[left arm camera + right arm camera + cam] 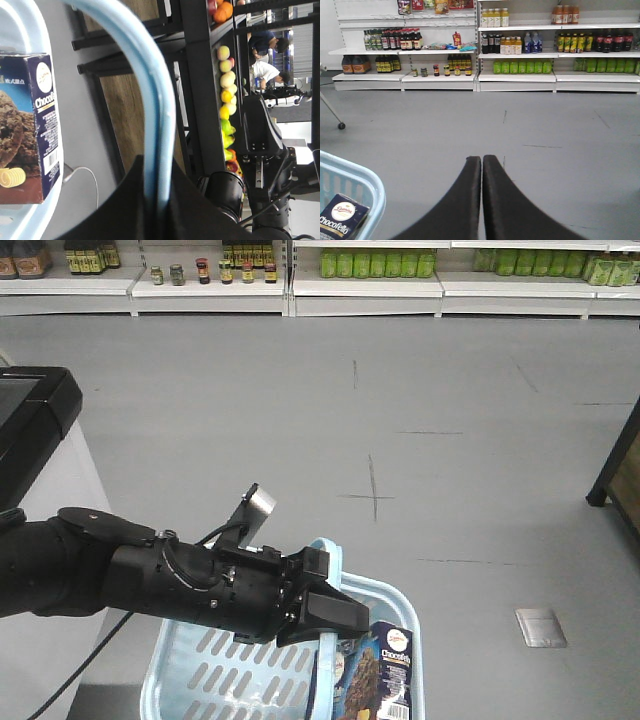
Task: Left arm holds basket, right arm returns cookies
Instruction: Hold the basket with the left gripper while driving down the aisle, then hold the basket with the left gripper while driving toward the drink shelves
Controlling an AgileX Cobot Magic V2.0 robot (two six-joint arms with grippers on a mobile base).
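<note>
My left arm [150, 575], black with a silver tab, reaches from the left. The left gripper [330, 632] is shut on the blue handle [150, 90] of the light blue basket [205, 670], and in the left wrist view the left gripper [157, 164] pinches that handle from both sides. The navy cookies carton [385, 675] stands inside the basket at its right end; it also shows in the left wrist view [27, 130] and the right wrist view [340, 220]. My right gripper [481, 160] is shut and empty, above the floor, right of the basket's corner [367, 187].
White shelves [520, 77] of bottles line the far wall across grey floor. A black counter screen [30, 410] is at the left, a dark rack leg [612, 475] at the right. A metal floor plate [540, 627] lies nearby. A fruit rack [227, 100] stands beside the basket.
</note>
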